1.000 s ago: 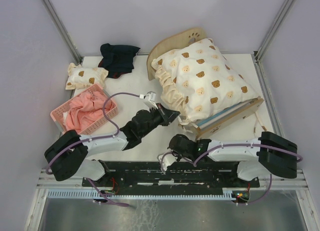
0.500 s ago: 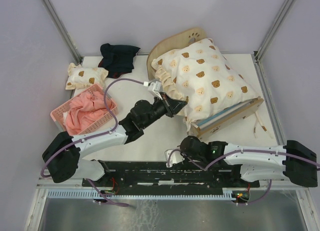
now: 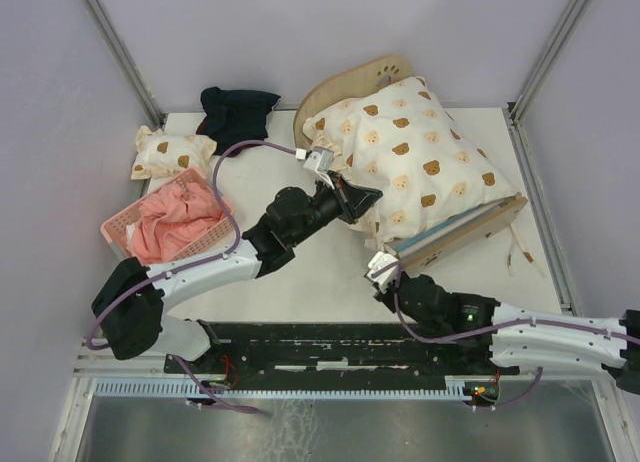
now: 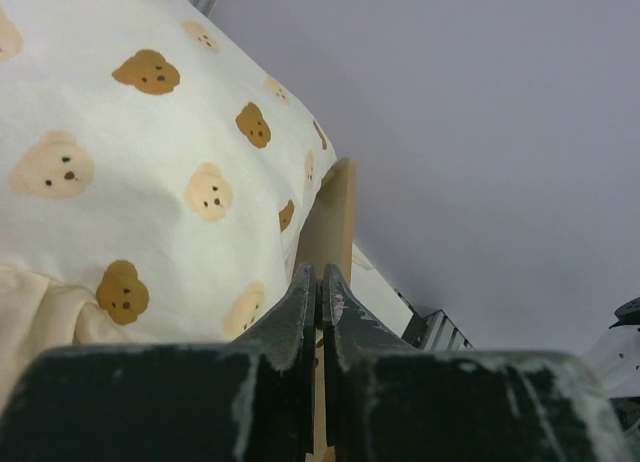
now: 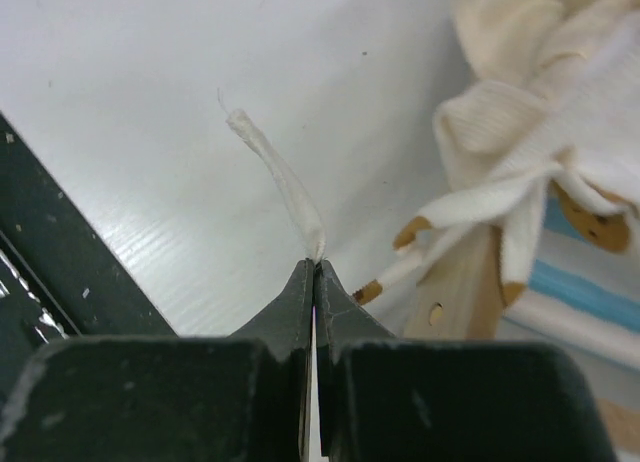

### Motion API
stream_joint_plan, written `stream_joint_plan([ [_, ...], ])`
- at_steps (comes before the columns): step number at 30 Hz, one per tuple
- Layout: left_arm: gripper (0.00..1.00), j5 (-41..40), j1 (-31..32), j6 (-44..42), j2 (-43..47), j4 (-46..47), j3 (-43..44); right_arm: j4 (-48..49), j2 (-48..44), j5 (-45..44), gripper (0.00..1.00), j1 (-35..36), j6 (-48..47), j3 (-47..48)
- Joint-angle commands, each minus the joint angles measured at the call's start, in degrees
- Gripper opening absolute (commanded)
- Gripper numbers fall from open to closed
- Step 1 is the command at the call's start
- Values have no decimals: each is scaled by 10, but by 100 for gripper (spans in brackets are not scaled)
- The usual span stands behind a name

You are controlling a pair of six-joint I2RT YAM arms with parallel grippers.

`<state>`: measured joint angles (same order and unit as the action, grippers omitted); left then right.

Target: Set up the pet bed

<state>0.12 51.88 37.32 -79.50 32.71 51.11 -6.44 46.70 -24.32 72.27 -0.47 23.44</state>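
Observation:
The pet bed stands at the back right, a plywood frame with an arched paw-print headboard and a blue-and-white striped mattress. A cream bear-print quilt lies heaped over it. My left gripper is shut, with nothing visible between the jaws, and touches the quilt's near-left edge. In the left wrist view its tips point at a plywood board beside the quilt. My right gripper is shut on a white tie string by the footboard's corner.
A pink basket holding pink cloth stands at the left. A small bear-print pillow and a dark cloth lie at the back left. The white table is bounded by metal posts and purple walls.
My left gripper has moved up and right to the quilt's edge. My right arm has swung out to the right, and its gripper has moved up to the footboard corner.

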Motion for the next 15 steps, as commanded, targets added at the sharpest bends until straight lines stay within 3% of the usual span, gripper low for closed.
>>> stream_joint_plan([
  [1, 3, -9, -2, -50, -4, 7, 44, -8, -102, -105, 2, 3, 156, -19],
  [9, 3, -24, -4, -75, -27, -5, 61, -59, -259, -134, 2, 3, 303, -84],
  [15, 3, -17, -21, -79, -51, -8, 90, -86, -354, -139, 2, 3, 326, -115],
])
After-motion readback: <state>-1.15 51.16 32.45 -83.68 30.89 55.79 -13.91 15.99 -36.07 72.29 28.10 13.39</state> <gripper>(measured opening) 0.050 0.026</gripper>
